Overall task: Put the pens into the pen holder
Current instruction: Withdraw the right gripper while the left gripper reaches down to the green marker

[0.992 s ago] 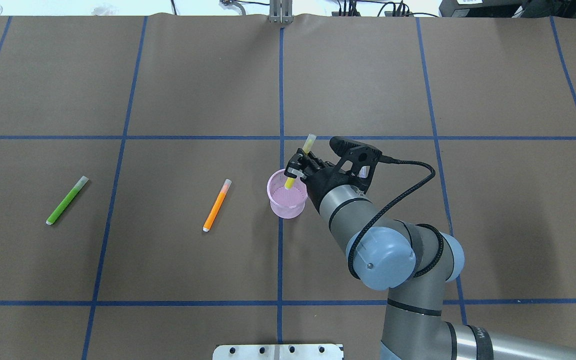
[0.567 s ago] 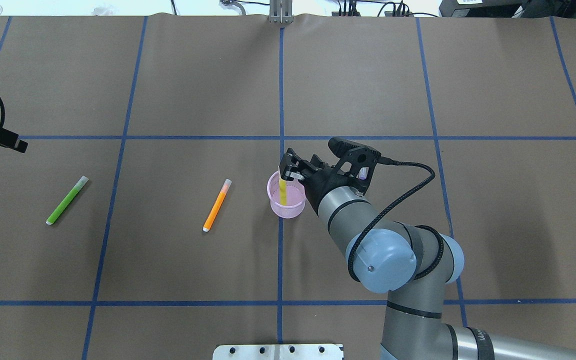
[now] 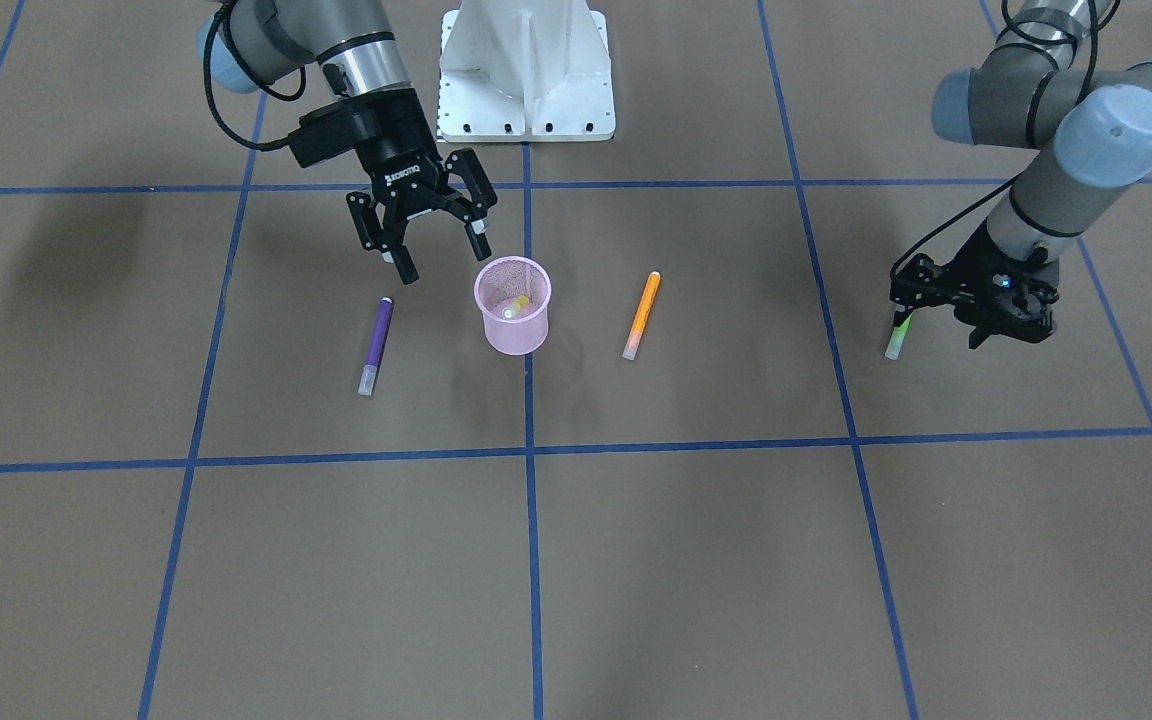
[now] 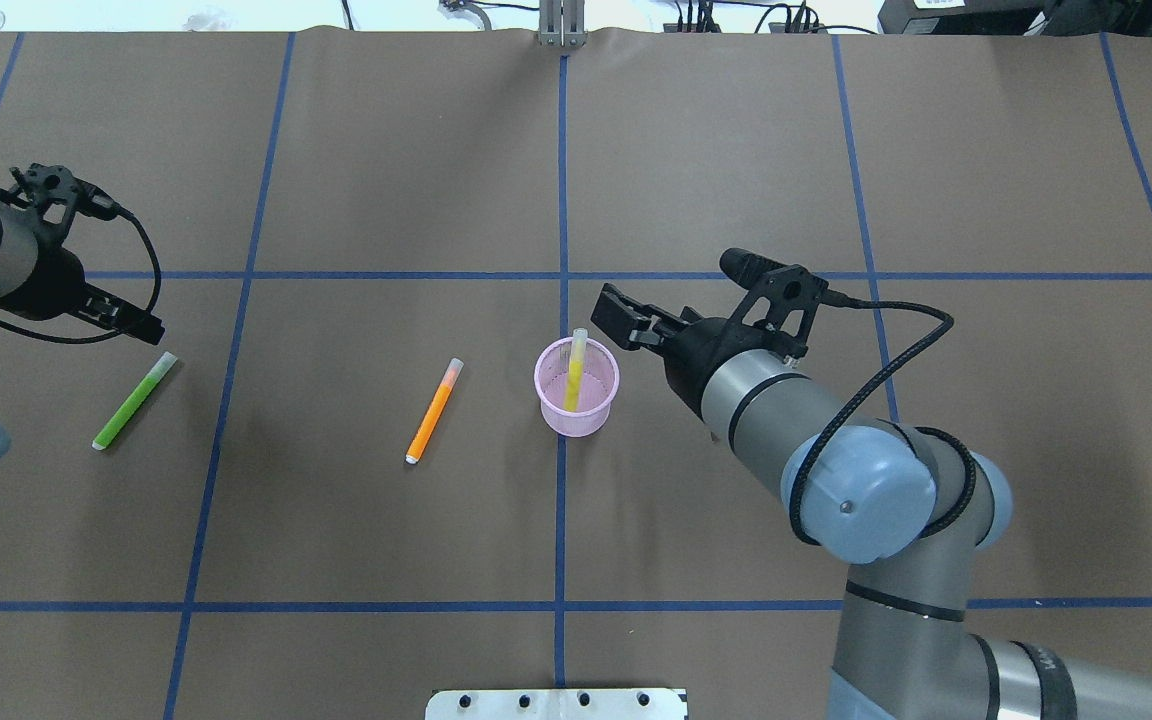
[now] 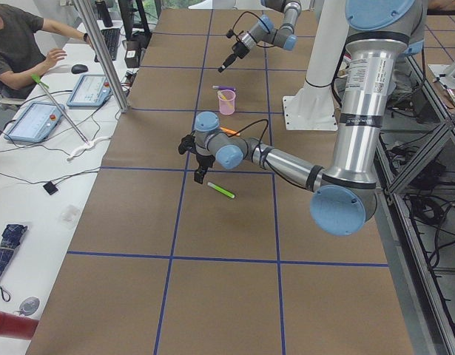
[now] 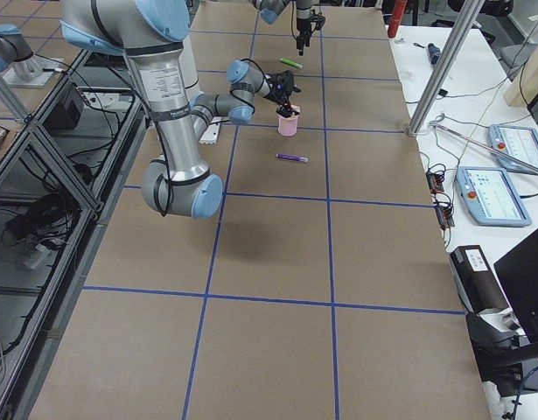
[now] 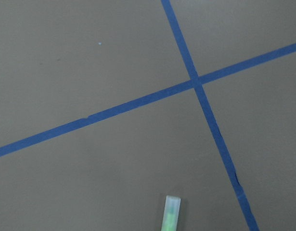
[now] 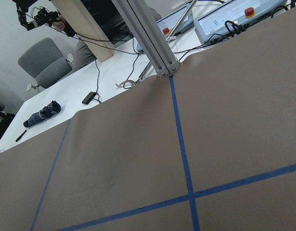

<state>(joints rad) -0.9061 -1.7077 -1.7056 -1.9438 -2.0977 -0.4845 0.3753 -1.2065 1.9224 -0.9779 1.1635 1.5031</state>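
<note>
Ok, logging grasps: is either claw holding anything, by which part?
Nothing held. Right claw open beside the pen holder; green pen lies free near left claw.

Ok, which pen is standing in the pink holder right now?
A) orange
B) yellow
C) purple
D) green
B: the yellow pen stands tilted inside the pen holder, its cap poking above the rim, while the purple pen, the orange pen and the green pen lie flat on the table.

Yellow pen [image 4: 573, 372] stands in pen holder [image 4: 581, 421]; orange [image 4: 433, 411], green [image 4: 134, 402], purple [image 3: 376, 340] lie flat.
</note>
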